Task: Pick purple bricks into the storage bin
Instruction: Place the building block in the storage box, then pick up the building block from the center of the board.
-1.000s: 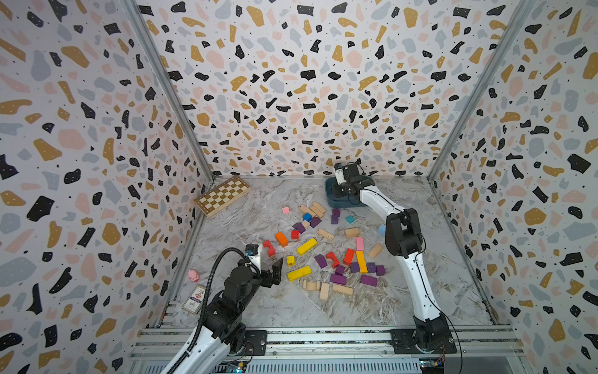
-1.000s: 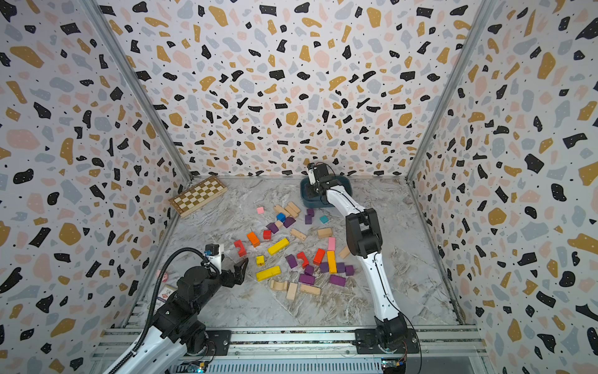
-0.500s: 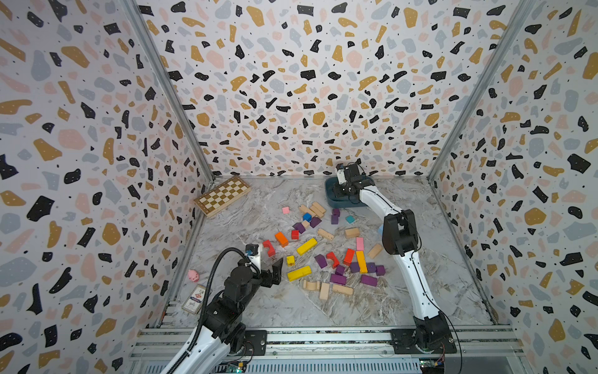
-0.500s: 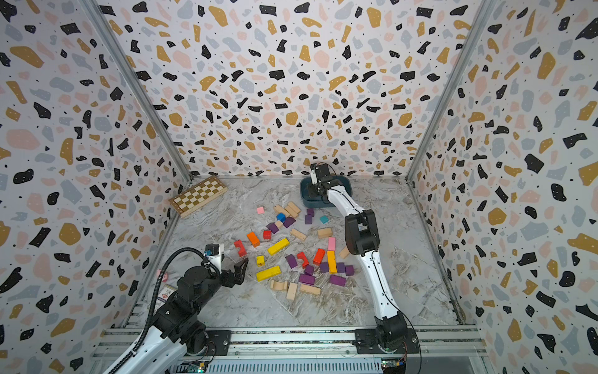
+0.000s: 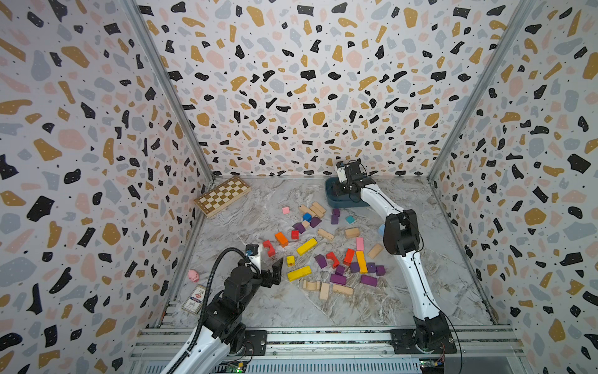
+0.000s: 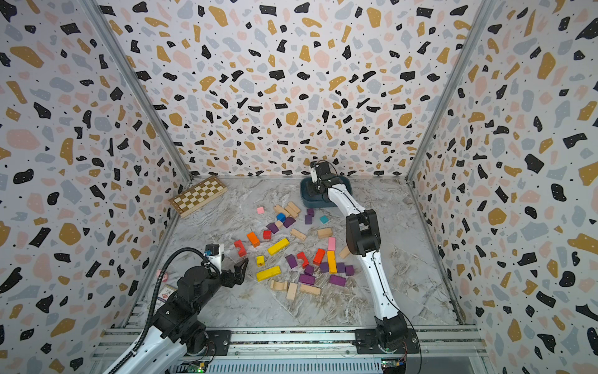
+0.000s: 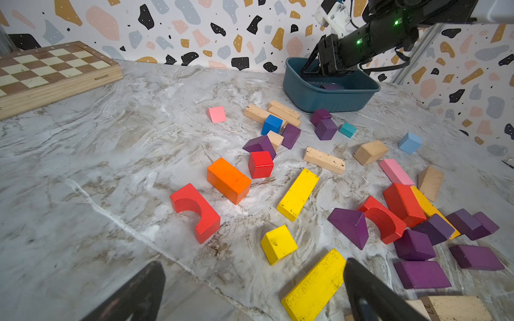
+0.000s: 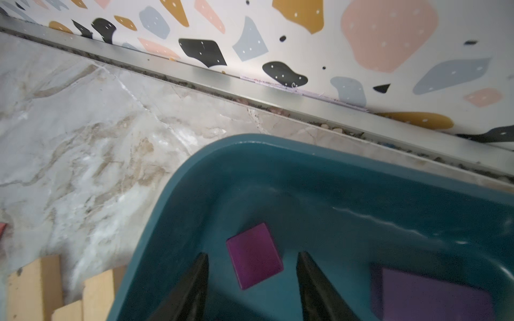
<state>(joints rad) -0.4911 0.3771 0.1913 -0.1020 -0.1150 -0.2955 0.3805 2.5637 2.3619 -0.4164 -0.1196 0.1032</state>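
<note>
Purple brick [image 8: 254, 255] lies inside the storage bin [image 8: 306, 178], directly between the fingertips of the right gripper [image 8: 253, 253] and clear of both: jaws parted, nothing grasped. A second purple brick [image 8: 434, 294] lies in the same bin, off to one side of the fingers. The bin sits at the far edge of the table [image 5: 259, 207]; the other purple bricks [image 5: 338, 279] lie scattered among coloured blocks [image 5: 305, 246] between the bin and the left gripper [image 7: 253, 262], which hovers near the front, jaws spread wide, holding nothing. Writing: a natural-wood block [image 7: 445, 308] carries digits reading 27; print on the card box [image 5: 194, 299] is too small to read.
</note>
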